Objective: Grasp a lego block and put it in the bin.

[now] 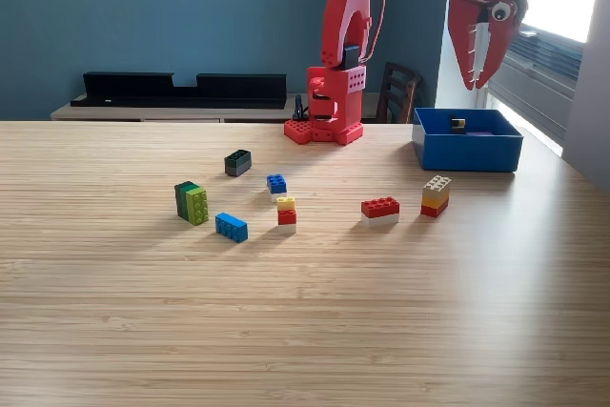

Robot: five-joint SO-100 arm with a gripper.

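Note:
The blue bin [467,152] sits at the exterior view's right, on the far part of the wooden table. A small dark and yellow block [458,124] lies inside it. My red gripper [477,83] hangs high above the bin and points down, with its jaws shut and nothing between them. Several lego blocks are spread across the table: a dark block [237,162], a small blue one [276,183], a green pair [192,202], a blue brick [231,227], a yellow-red-white stack [286,214], a red-on-white piece [380,208] and a beige-yellow-red stack [436,195].
The arm's red base [326,113] stands at the table's far edge, left of the bin. Behind it are a dark chair [396,92] and a low shelf with black trays [181,88]. A window fills the view's right.

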